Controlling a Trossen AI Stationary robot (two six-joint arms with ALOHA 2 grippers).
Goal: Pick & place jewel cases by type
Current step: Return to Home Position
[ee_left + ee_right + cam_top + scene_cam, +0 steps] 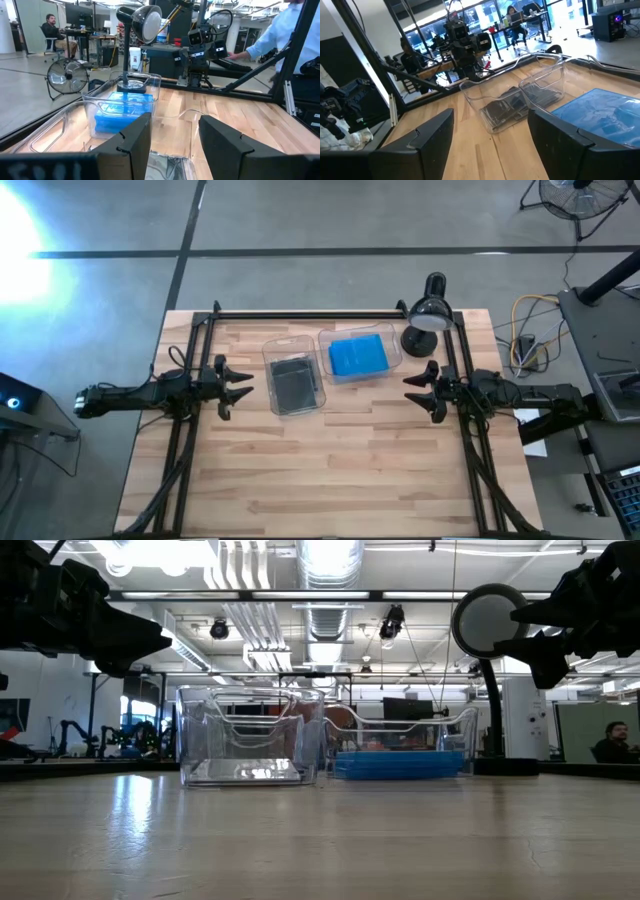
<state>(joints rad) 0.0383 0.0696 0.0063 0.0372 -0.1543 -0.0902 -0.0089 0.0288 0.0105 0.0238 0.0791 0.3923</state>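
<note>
Dark grey jewel cases (292, 384) lie flat inside the left clear bin (268, 380); they also show in the right wrist view (507, 110). Translucent blue jewel cases (358, 356) lie stacked in the right clear bin (328, 370), seen too as a blue stack (400, 762) (122, 112) (600, 117). My left gripper (244, 386) (172, 142) hovers open at the table's left side, left of the bins. My right gripper (410, 387) (490, 137) hovers open at the table's right side, right of the bins. Neither holds anything.
A black desk lamp (428, 315) stands at the far right of the table, just right of the blue bin. A black frame (330, 313) runs along the far edge and both sides. The wooden tabletop (330, 470) stretches bare toward the near edge. People are in the room beyond.
</note>
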